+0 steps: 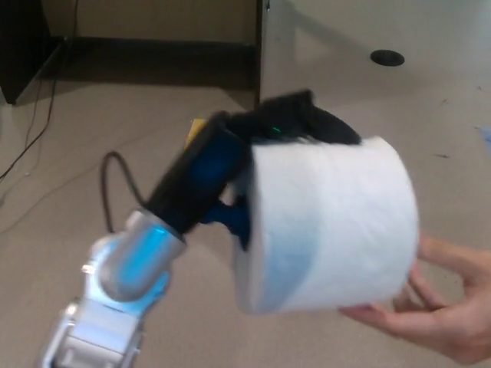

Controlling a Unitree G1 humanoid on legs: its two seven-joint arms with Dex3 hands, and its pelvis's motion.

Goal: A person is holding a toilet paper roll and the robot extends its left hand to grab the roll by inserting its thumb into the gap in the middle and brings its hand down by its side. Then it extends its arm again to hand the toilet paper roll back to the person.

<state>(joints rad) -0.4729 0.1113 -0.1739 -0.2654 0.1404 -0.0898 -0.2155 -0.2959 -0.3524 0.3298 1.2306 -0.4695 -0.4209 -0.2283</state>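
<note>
**Robot hand grips toilet paper roll above a person's open palm**

At far left, a dark cabinet (19,46) is cut off by the picture's edge, and thin cables (34,130) trail from it across the beige floor (92,176). The robot's left arm (126,268) rises from the bottom left corner, its silver and blue-lit wrist blurred and its lower part out of the picture. A black cable (115,184) loops beside the wrist. The left hand (230,165) is clamped on the toilet paper roll (330,222): the thumb (234,218) reaches into the hole at the roll's near end, where its tip is hidden, while the fingers (307,123) lie over the top of the roll. Motion blur softens the hand's outline. Only a small corner of a yellow sheet (193,130) on the floor shows behind the hand; the rest is covered.

The white roll fills the middle of the picture, lying on its side in the air. Behind it is the pale floor (322,38) with a round dark spot (387,57). At lower right, a person's hand (430,307) is open beneath the roll, fingertips at its underside, though whether they touch it is hard to make out. The person's wrist is cut off at the right edge. The robot's right hand does not appear.
</note>
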